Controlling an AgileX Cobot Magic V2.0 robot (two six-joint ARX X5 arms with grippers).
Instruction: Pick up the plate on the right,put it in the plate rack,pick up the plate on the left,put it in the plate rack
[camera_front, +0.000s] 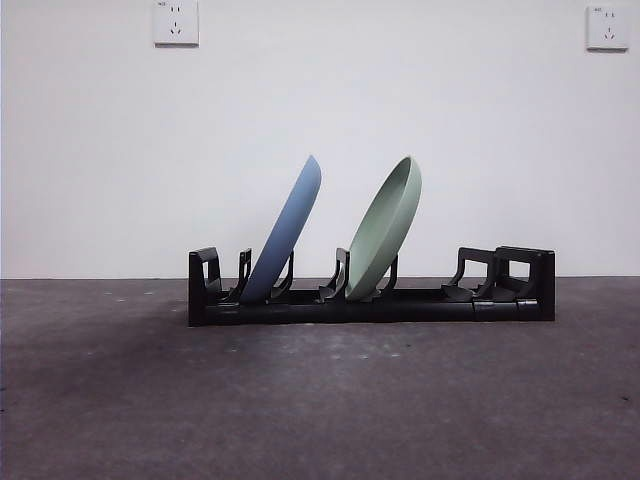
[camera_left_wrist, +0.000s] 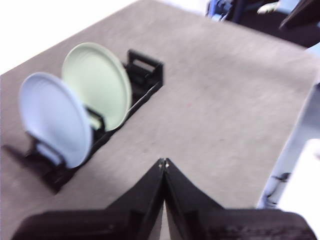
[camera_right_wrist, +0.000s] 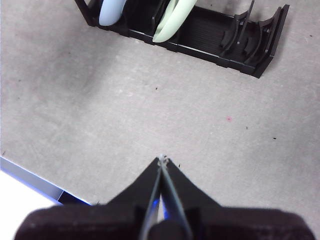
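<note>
Two plates already stand in the rack (camera_front: 400, 305), so you can judge both placements done. In the front view the blue plate (camera_front: 287, 232) sits left of centre and the green plate (camera_front: 385, 230) just right of it, each leaning rightward between prongs, apart from one another. The slots at the rack's right end hold nothing.

Neither arm shows in the front view. The left gripper (camera_left_wrist: 164, 162), low in the centre of its wrist view, has its jaws pressed together on nothing and is well apart from the rack at upper left. The right gripper (camera_right_wrist: 162, 160) is likewise pinched closed and empty, with the rack along the top of its frame.

Your next move asks for little: keep both arms clear and check that the plates stay seated.
</note>
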